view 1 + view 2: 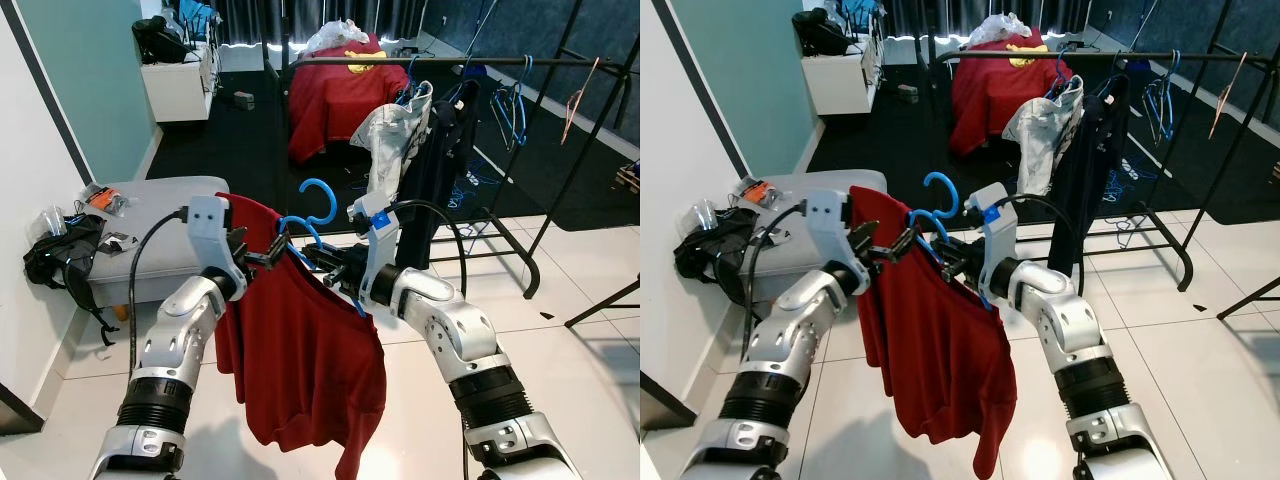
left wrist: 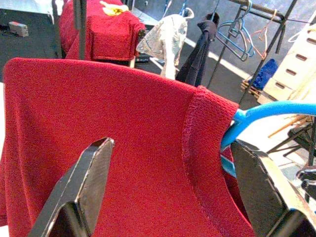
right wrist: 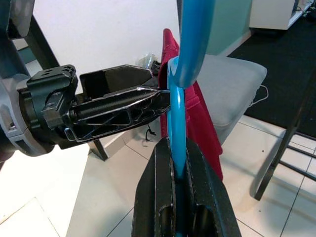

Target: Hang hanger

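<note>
A blue hanger (image 1: 320, 195) carries a red shirt (image 1: 300, 360) that hangs down between my arms, in front of my chest. My right gripper (image 3: 180, 168) is shut on the hanger's blue wire just below the hook (image 3: 187, 49). My left gripper (image 1: 270, 255) is open at the shirt's shoulder, its fingers (image 2: 84, 182) spread on either side of the red collar (image 2: 207, 133) and the blue hanger arm (image 2: 266, 111). The black clothes rail (image 1: 450, 62) runs across the back right, well beyond both grippers.
On the rail hang a pale patterned garment (image 1: 390, 140), a black garment (image 1: 440, 160) and spare blue hangers (image 1: 515, 100). A grey ottoman (image 1: 150, 200) and a black bag (image 1: 65, 255) sit at the left by the wall. A red-draped chair (image 1: 330, 90) stands behind the rail.
</note>
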`<state>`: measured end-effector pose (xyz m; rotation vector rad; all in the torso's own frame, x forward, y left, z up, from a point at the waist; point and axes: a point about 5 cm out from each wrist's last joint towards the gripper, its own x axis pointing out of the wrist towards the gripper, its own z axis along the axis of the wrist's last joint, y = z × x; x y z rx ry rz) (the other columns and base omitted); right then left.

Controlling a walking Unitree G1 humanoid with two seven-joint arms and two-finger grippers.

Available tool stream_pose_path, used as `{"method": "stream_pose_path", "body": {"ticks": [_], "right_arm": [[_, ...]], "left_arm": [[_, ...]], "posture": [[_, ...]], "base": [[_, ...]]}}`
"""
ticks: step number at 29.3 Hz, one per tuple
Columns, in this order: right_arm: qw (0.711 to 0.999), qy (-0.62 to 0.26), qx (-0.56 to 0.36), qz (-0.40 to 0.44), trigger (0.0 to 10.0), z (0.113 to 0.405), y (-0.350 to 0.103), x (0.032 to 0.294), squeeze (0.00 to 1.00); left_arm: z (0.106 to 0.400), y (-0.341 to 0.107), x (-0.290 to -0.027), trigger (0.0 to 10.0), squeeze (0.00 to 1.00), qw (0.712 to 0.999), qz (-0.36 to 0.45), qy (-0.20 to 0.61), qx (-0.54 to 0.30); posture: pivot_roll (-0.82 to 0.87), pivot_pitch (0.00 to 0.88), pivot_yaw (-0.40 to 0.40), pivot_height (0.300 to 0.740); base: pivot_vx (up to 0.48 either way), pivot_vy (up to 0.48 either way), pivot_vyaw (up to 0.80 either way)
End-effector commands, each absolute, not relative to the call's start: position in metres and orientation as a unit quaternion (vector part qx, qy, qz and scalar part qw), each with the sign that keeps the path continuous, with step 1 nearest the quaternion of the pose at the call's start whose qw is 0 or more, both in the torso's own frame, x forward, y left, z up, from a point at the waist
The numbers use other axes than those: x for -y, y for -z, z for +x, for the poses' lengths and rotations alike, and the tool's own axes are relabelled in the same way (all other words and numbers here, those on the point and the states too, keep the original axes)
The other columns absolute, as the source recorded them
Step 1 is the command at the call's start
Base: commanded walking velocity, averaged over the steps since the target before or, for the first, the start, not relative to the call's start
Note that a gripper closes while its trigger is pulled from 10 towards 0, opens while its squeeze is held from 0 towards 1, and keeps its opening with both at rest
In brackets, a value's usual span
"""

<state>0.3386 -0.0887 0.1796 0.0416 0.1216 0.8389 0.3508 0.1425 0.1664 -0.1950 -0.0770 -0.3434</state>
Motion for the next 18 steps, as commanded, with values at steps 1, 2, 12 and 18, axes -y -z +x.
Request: {"method": "stream_pose_path", "body": {"ticks": [1, 2, 12, 18], "right_arm": [[0.909, -0.414, -0.044, 0.016, 10.0, 0.337, -0.187, 0.087, 0.0], [0.909, -0.414, -0.044, 0.016, 10.0, 0.337, -0.187, 0.087, 0.0], [0.909, -0.414, -0.046, 0.015, 10.0, 0.337, -0.187, 0.088, 0.0], [0.909, -0.414, -0.046, 0.014, 10.0, 0.337, -0.187, 0.088, 0.0]], "left_arm": [[0.349, -0.163, -0.158, 10.0, 0.0, 0.982, -0.092, 0.161, 0.038], [0.349, -0.163, -0.158, 10.0, 0.0, 0.982, -0.092, 0.161, 0.038], [0.352, -0.156, -0.18, 10.0, 0.0, 0.99, -0.067, 0.124, 0.024], [0.351, -0.154, -0.181, 7.8, 0.0, 0.989, -0.064, 0.128, 0.021]], "posture": [[-0.06, 0.0, 0.023, 0.74], [-0.06, 0.0, 0.023, 0.74], [-0.06, 0.005, 0.022, 0.74], [-0.06, 0.005, 0.022, 0.74]], "base": [[0.0, 0.0, 0.0], [0.0, 0.0, 0.0], [0.0, 0.0, 0.0], [0.0, 0.0, 0.0]]}}
